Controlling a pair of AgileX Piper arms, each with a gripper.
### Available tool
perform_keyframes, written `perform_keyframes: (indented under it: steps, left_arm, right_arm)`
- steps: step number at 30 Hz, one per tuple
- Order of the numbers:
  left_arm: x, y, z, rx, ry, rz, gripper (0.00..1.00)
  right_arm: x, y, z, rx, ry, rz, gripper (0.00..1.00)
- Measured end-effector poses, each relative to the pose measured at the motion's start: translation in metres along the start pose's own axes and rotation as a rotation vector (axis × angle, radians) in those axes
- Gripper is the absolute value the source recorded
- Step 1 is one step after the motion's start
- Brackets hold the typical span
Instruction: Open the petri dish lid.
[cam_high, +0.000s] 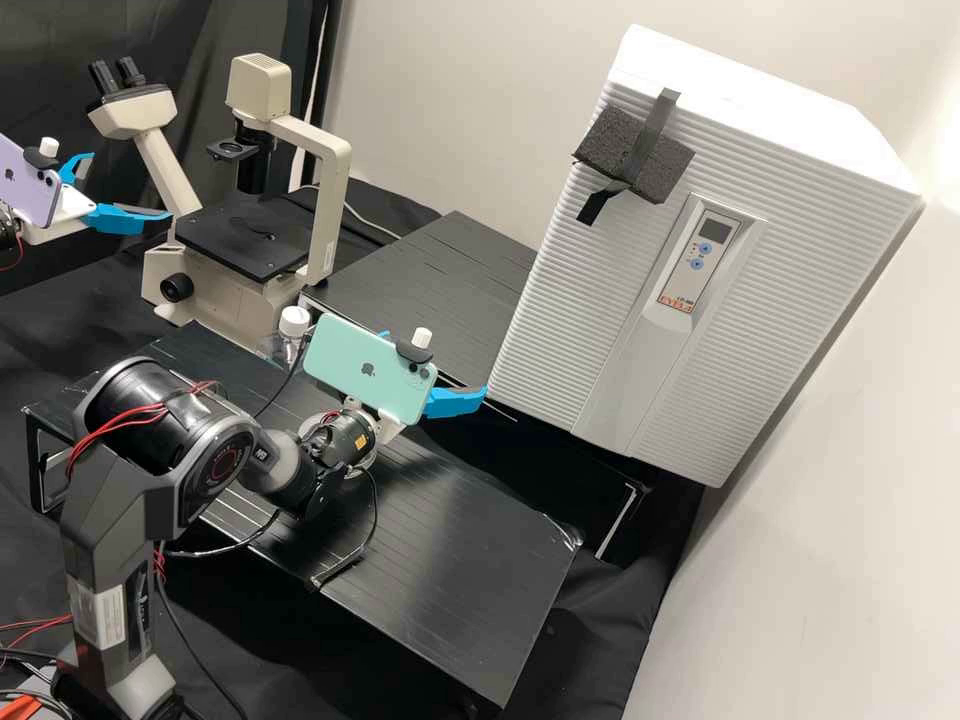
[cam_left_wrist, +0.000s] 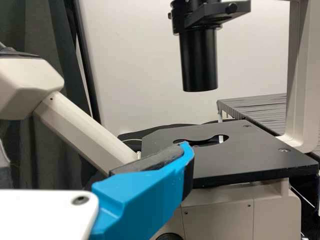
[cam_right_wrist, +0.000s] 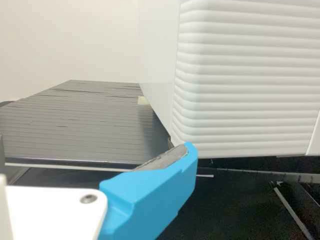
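While the high view is showing what seems to be the petri dish (cam_high: 370, 460) on the black stand (cam_high: 470, 570), only a clear, glinting curved rim is peeking out behind the right wrist; its lid is staying impossible to judge. The left gripper (cam_high: 130, 187) is hanging near the microscope (cam_high: 325, 200), fingers apart; the right gripper (cam_high: 435, 363), fingers apart too, is facing the incubator (cam_high: 560, 300). In the left wrist view, a finger (cam_left_wrist: 145, 195) is overlapping the stage (cam_left_wrist: 240, 162). In the right wrist view, a finger (cam_right_wrist: 155, 195) is showing before the incubator.

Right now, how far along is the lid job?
Done: nothing I can confirm. In hand: nothing; left tool open and empty near the microscope, right tool likewise near the white cabinet. To go: probably all of it, gripping and lifting the lid.
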Motion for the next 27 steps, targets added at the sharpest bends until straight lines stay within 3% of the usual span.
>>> perform_keyframes:
  steps: [13, 19, 27]
  left_arm:
    - [0.000, 0.000, 0.000, 0.000, 0.000, 0.000, 1.00]
    - [0.000, 0.000, 0.000, 0.000, 0.000, 0.000, 1.00]
    - [0.000, 0.000, 0.000, 0.000, 0.000, 0.000, 1.00]
  right_arm:
    - [-0.016, 0.002, 0.001, -0.005, 0.001, 0.000, 1.00]
    - [-0.052, 0.009, -0.007, 0.031, 0.084, 0.061, 1.00]
    - [-0.100, -0.003, -0.010, 0.031, 0.194, 0.045, 1.00]
